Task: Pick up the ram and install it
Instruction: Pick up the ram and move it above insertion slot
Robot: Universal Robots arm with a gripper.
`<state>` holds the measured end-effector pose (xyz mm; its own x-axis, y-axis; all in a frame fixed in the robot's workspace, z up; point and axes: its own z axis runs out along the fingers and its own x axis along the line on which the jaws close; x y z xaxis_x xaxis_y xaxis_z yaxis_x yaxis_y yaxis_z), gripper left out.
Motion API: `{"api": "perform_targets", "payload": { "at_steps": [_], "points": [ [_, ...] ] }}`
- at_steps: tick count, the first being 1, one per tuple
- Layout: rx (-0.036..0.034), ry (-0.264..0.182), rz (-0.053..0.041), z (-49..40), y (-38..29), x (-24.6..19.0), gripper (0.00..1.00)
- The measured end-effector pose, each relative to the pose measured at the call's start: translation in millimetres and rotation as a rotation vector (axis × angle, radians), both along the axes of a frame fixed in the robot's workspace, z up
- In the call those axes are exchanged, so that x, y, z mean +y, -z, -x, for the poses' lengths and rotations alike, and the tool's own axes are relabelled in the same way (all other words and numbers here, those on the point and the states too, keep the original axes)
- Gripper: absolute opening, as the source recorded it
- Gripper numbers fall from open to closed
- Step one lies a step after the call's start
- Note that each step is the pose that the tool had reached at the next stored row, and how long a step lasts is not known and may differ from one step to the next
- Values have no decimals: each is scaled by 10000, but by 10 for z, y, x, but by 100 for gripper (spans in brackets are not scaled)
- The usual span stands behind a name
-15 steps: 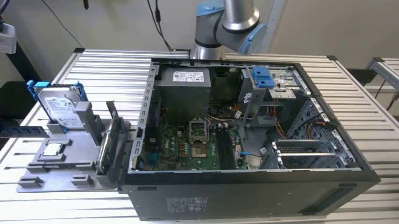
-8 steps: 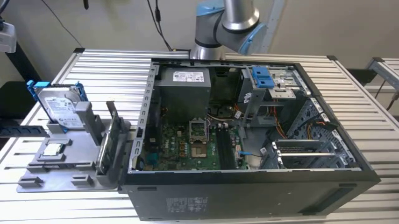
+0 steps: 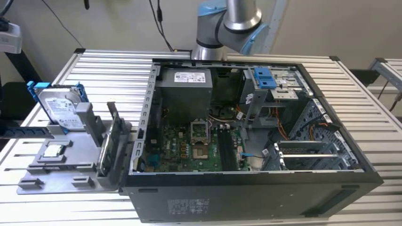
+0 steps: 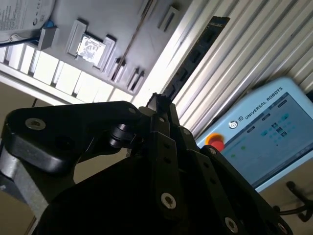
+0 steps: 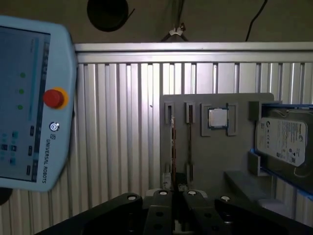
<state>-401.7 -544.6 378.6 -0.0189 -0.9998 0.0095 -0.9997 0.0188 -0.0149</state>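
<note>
The ram [image 4: 195,54] is a long dark stick with a row of black chips. It is on edge in my gripper, above the grey holder [image 4: 112,29]. In the first wrist view the ram [image 5: 172,142] appears edge-on as a thin line. My gripper [image 4: 160,100] hangs high above the holder, holding the ram, with its black fingers closed on it. The gripper [image 5: 177,196] shows the same in the first wrist view. The open computer case [image 3: 251,122] lies at the exterior view's right of the holder [image 3: 69,160].
A hard drive in a blue frame [image 3: 60,108] and a small square chip [image 5: 217,117] sit on the holder. A teach pendant [image 5: 29,103] with a red button lies on the ribbed table [image 3: 107,70]. The arm [image 3: 229,23] rises behind the case.
</note>
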Motion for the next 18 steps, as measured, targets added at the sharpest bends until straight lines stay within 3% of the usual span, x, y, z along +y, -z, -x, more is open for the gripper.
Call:
{"api": "perform_targets", "payload": {
  "at_steps": [18],
  "points": [
    [1,0,0,-171,0,0,14]
  ]
}}
